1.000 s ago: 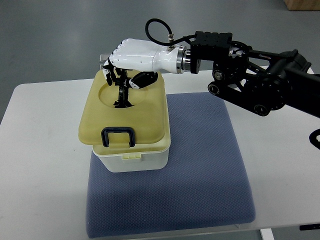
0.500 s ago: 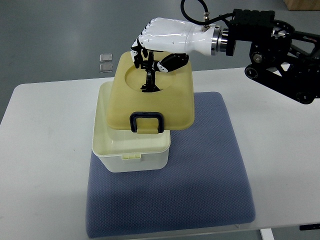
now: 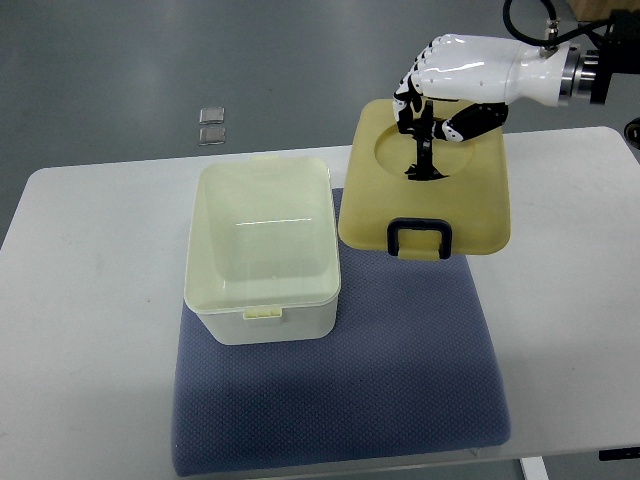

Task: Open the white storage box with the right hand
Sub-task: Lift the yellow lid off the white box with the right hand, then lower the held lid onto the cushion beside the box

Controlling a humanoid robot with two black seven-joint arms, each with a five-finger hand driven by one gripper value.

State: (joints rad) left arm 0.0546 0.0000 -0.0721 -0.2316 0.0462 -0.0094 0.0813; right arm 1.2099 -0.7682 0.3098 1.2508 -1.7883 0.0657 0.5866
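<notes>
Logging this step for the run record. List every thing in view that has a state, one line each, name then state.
white storage box: open, lid off, nothing inside, standing on the mat.
lid: off the box, held up to the right of it, latch loop facing the camera.
right hand: shut on the lid's centre handle.
blue mat: flat on the table, under the box.

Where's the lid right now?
In the top view the lid hangs from the right hand, lifted clear to the right of the open storage box, above the blue mat's far right corner.
</notes>
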